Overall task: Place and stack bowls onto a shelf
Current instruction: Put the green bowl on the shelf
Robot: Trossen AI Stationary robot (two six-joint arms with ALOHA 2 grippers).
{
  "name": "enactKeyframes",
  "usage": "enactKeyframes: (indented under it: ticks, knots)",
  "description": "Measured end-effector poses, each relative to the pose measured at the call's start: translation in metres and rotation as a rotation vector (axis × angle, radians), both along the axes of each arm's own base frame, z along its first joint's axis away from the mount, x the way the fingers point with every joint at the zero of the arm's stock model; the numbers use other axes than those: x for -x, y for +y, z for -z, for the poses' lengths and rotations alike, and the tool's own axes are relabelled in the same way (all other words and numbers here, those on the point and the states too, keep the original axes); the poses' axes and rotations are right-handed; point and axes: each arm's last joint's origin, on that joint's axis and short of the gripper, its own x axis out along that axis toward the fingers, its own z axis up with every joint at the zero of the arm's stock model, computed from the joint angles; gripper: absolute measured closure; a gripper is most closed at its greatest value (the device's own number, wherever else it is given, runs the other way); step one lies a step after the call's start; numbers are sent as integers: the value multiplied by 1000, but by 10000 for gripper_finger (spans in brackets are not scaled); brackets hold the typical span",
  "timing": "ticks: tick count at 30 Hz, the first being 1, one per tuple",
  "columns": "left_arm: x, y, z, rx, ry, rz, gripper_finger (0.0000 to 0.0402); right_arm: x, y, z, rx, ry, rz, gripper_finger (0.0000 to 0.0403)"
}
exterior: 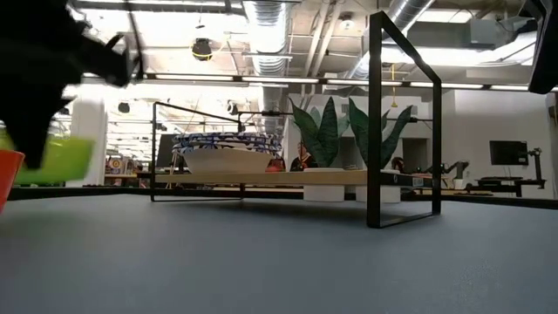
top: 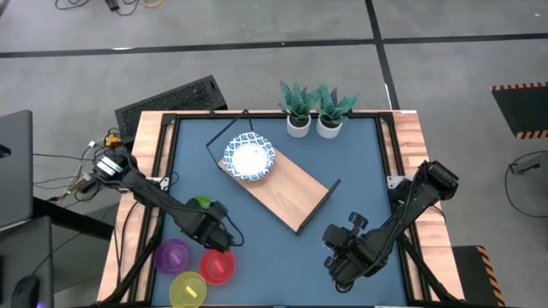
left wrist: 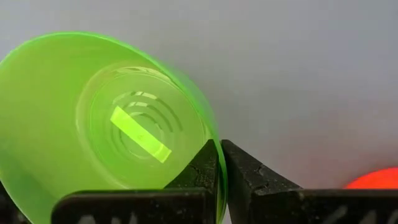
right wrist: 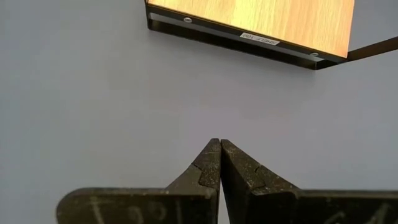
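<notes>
Green bowl (left wrist: 112, 124) sits farthest back of the four coloured bowls, its thin rim pinched by your left claw (left wrist: 219, 163) near the desk's (top: 360, 171) front-left, beside the red bowl (top: 217, 266). That edge-only grip may let it swing or slip on the lift, and it could clip the shelf's (top: 291, 192) wire frame (top: 224, 137). Your right claw (right wrist: 220, 158) waits pressed together, empty, at front right.

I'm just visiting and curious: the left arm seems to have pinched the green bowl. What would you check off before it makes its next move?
1. Left claw shut on the green bowl: ok, its fingers pinch the rim.
2. Green bowl clear of the red bowl, purple bowl and yellow bowl: cannot tell; they lie close beside it.
3. Free board on the shelf: ok, bare wood beside the patterned bowl.
4. Shelf standing flat: ok, the board looks level in the low view.
5. Right claw out of the way: ok, shut, over the bare tabletop off the shelf's near end.
6. Plant pots away from the shelf: ok, at the table's far edge.
</notes>
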Motion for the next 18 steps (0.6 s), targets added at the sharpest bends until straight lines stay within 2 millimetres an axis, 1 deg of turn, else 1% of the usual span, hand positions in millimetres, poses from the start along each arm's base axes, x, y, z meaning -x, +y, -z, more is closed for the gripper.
enactKeyframes:
  ticks: [5, 10, 14, 18]
  knots:
    - [-19, 0, -35, -113, -96, 153, 401, -1, -1, 0, 17, -15, -1, 372]
    - [-37, 6, -66, -206, -134, 425, 401, -1, -1, 0, 21, -19, -2, 372]
    - [-52, 17, -80, -221, -124, 682, 401, -1, -1, 0, 21, -20, -2, 372]
    - [-67, 30, -91, -259, -151, 839, 401, -1, -1, 0, 20, -20, -2, 372]
